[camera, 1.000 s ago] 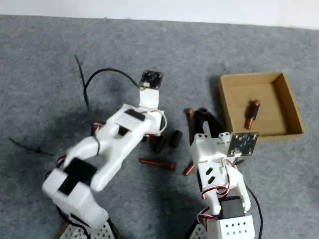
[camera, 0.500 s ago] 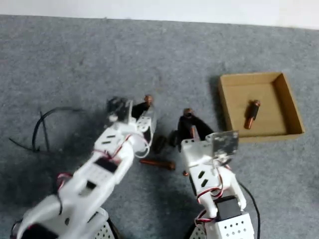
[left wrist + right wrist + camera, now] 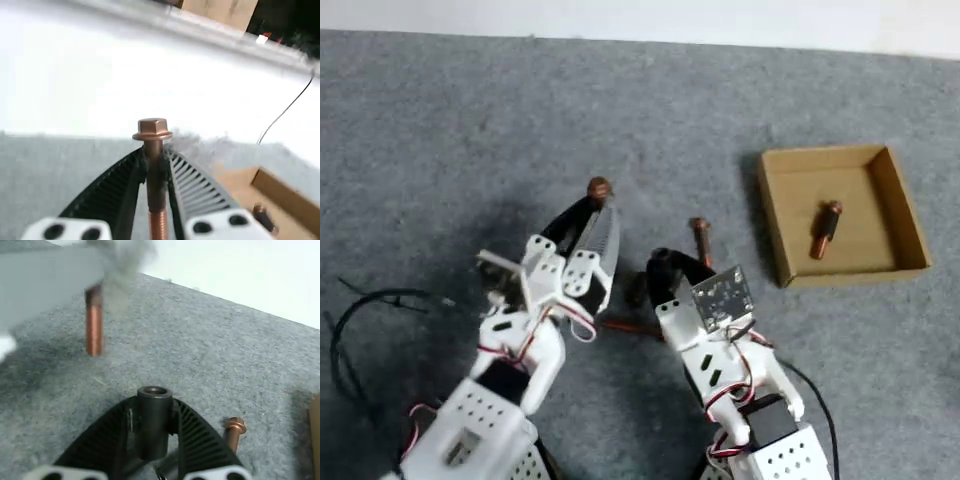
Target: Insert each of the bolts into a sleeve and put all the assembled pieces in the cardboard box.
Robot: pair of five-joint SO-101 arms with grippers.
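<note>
- Bolt (image 3: 152, 131) standing head-up, clamped tight in left gripper (image 3: 153, 155).
- Sleeve (image 3: 153, 422) squeezed in right gripper (image 3: 153, 407), bore facing up.
- One assembled piece (image 3: 825, 228) lying in cardboard box (image 3: 772, 215).

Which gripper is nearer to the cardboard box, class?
Right. The right gripper, holding a sleeve, is closer to the cardboard box; the left gripper, holding a bolt, is beyond it, farther from the box.
</note>
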